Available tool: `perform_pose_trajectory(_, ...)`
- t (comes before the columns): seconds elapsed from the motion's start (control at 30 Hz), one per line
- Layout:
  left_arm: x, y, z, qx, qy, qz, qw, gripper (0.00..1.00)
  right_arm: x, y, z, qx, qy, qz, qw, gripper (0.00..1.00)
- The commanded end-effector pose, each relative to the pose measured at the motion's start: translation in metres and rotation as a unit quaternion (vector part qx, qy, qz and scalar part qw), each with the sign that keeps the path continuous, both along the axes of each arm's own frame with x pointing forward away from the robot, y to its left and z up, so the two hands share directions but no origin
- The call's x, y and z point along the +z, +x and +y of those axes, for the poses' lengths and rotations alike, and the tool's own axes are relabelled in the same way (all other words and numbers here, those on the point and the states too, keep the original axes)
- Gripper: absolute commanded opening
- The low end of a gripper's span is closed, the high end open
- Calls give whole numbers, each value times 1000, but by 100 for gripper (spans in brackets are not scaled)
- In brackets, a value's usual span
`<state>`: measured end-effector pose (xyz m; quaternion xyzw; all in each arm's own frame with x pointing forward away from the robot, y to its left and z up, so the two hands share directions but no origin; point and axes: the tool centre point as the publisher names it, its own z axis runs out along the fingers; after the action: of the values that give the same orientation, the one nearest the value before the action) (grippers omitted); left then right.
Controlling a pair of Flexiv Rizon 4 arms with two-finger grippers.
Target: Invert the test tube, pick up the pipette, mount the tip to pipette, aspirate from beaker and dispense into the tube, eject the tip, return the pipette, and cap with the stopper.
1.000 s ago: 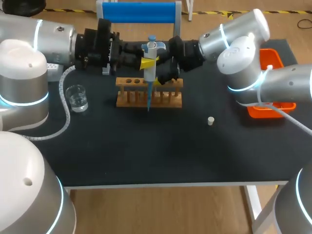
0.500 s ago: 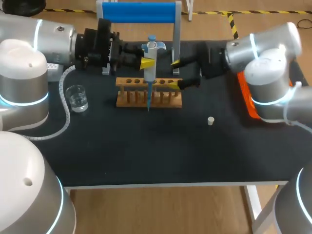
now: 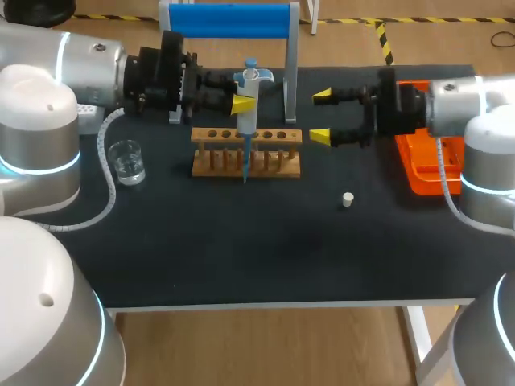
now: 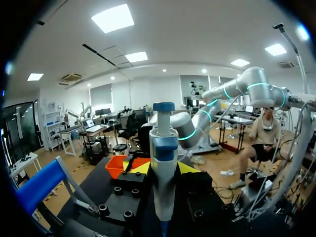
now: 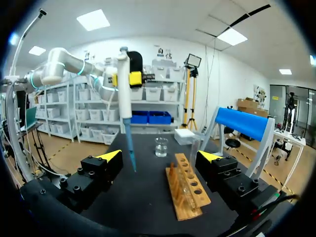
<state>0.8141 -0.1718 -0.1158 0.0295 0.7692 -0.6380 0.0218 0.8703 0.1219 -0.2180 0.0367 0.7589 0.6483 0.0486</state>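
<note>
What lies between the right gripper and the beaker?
In the head view, the wooden rack and the pipette, held by the left gripper, lie between the open right gripper and the beaker.

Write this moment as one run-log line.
left gripper: shut on pipette | right gripper: open, apart from rack | stopper: on table

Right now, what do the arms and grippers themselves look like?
The left arm and right arm are rounded silver-white links with glowing cyan joint rings. A white ribbed hose runs along the left one. The left gripper and right gripper are black and blocky, with yellow-tipped fingers.
</note>
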Motion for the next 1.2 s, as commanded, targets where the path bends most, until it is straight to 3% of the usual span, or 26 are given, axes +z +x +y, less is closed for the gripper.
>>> perform_pose_trajectory(0.03, 0, 1, 0, -1, 0, 0, 1000, 0, 11, -25, -18, 1, 17, -3, 1000, 100)
perform_pose_trajectory(0.37, 0, 1, 0, -1, 0, 0, 1000, 0, 25, -50, 3, 13, 42, -16, 999, 100)
perform_pose_trajectory(0.7, 0, 1, 0, -1, 0, 0, 1000, 0, 28, -56, 29, 22, 68, -1, 997, 100)
perform_pose_trajectory(1.2, 0, 1, 0, -1, 0, 0, 1000, 0, 39, -57, 72, 49, 78, -8, 996, 100)
